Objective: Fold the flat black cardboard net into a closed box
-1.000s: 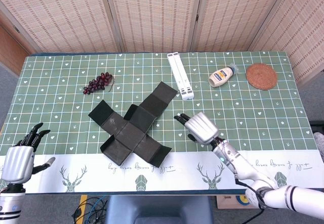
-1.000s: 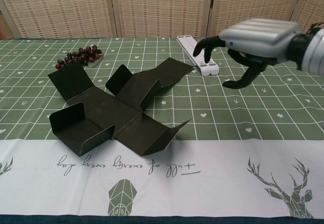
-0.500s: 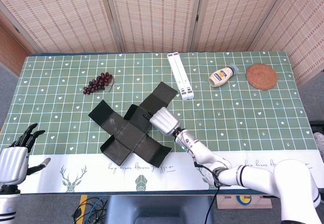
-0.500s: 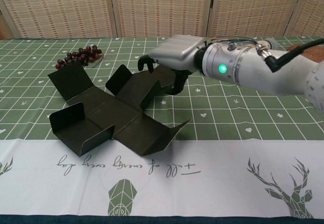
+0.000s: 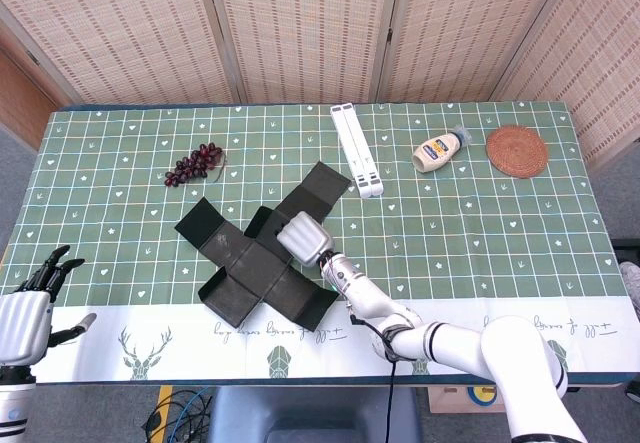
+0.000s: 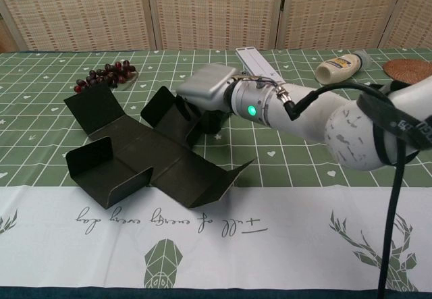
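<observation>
The flat black cardboard net lies at the table's front middle, several of its flaps standing partly up. My right hand hovers over the net's right-hand arm. Its fingers point down, spread apart, onto that panel, with the thumb past the panel's raised edge. No firm hold shows. My left hand hangs off the front-left table edge, fingers apart and empty, far from the net; the chest view does not show it.
A bunch of dark grapes lies behind the net to the left. A white folding stand is just behind my right arm. A squeeze bottle and a woven coaster sit at the back right.
My right hand swept left from the net's right side onto its right arm and lowered its fingers to the panel. The left hand shifted slightly sideways. The net stayed put.
</observation>
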Robot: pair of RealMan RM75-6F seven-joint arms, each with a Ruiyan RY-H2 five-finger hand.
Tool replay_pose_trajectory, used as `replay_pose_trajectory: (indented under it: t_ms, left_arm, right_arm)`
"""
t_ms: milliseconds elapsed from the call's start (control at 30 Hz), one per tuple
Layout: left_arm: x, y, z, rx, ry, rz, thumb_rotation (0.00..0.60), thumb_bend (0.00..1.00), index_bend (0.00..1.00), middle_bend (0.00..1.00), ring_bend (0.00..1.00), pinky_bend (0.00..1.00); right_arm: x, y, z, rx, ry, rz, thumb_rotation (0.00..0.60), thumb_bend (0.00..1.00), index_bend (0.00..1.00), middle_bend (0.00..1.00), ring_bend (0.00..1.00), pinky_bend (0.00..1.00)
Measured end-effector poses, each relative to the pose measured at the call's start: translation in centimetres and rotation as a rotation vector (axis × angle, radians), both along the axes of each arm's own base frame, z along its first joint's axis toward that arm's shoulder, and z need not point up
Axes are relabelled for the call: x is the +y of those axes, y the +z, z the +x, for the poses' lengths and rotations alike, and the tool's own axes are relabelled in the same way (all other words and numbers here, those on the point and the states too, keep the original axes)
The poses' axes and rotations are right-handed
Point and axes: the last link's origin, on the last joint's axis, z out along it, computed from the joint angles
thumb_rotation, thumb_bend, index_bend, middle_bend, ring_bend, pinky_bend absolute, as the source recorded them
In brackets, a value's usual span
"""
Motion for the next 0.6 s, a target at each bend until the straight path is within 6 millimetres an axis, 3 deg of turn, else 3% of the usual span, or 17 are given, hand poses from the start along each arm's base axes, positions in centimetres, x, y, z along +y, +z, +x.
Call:
replay_pose_trajectory:
  t_ms: [200, 600]
  left_arm:
    - [0.2, -0.2, 0.0, -0.001, -0.005, -0.008, 0.600, 0.05, 0.22, 0.13, 0.27, 0.44]
    - [0.4, -0.2, -0.1, -0.003, -0.001, -0.014, 0.600, 0.05, 0.22, 0.13, 0.27, 0.44]
  right_arm:
    - [0.0, 0.1, 1.1, -0.023, 0.045, -0.032, 0.600, 0.49, 0.59, 0.57, 0.86, 1.00]
    - [1.2, 2.3, 2.8, -0.004, 0.193, -0.121, 0.600, 0.50, 0.59, 0.59, 0.87, 1.00]
